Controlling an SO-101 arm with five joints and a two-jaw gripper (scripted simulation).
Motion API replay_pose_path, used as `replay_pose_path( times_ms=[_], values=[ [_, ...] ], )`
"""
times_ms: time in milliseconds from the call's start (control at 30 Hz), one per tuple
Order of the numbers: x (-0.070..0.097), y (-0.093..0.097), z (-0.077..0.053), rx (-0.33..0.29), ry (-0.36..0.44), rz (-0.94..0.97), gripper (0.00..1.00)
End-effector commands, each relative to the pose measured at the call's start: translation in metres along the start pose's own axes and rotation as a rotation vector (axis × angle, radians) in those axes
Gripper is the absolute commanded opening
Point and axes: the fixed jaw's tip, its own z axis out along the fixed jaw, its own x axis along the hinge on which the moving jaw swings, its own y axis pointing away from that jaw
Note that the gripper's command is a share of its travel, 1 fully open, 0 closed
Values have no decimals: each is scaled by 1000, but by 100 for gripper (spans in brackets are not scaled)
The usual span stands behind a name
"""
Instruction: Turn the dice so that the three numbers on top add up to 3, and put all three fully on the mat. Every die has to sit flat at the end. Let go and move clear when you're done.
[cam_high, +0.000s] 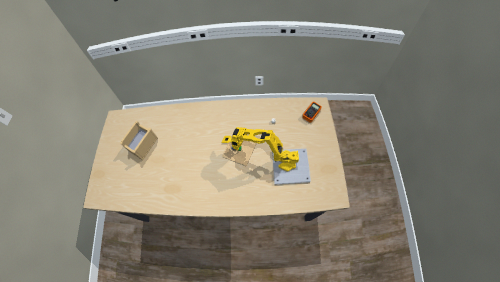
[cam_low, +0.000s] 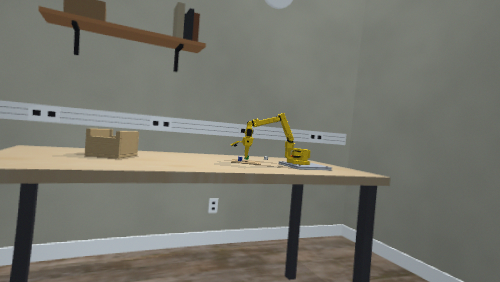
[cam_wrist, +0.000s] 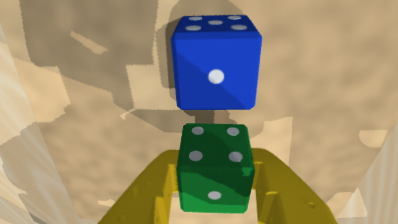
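In the wrist view my gripper (cam_wrist: 215, 192) is shut on a green die (cam_wrist: 216, 167); its yellow jaws press on both sides of it. The face towards the camera shows four pips and the lower face one pip. Just beyond it a blue die (cam_wrist: 216, 62) sits on the tan mat (cam_wrist: 125, 115), with one pip facing the camera and several pips on its far face. In the top view the gripper (cam_high: 236, 145) is at the mat (cam_high: 243, 154) in the table's middle. A small white die (cam_high: 273, 120) lies on the table beyond the arm, off the mat.
The arm's grey base plate (cam_high: 291, 174) is at the right. An orange multimeter (cam_high: 311, 111) lies at the far right. An open wooden box (cam_high: 139, 140) stands at the left.
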Motion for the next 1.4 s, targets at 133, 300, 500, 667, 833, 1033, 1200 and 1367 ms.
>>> replay_pose_path(
  times_ms=[133,300,500,667,833,1033,1200,1367],
  values=[
    [4,-1,8,0,24,-2,0],
    [4,-1,9,0,24,-2,0],
    [4,-1,13,0,24,-2,0],
    [4,-1,14,0,24,-2,0],
    [4,-1,14,0,24,-2,0],
    [4,-1,15,0,24,-2,0],
    [4,-1,15,0,24,-2,0],
    [4,-1,15,0,24,-2,0]
  ],
)
